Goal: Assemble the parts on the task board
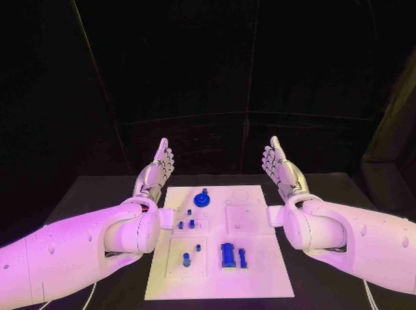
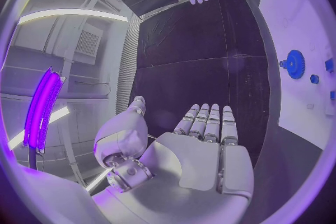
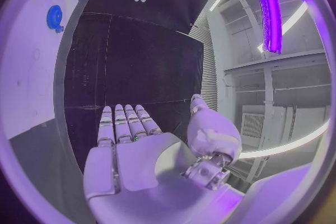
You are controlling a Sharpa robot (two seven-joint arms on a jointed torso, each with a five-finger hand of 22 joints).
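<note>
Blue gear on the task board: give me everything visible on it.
The blue gear is a round, toothed disc, plastic by the look, with a small raised hub or peg at its middle. It lies flat near the far end of the white task board, left of the board's middle line. The left wrist view shows its teeth more plainly. Neither hand touches it: the left hand and right hand are held off the board's sides, fingers straight.

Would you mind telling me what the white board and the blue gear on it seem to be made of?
The board looks like matte white plastic or painted sheet: flat, even, glare-free. The gear looks like moulded or printed plastic, given its uniform saturated blue; neither is certain.
</note>
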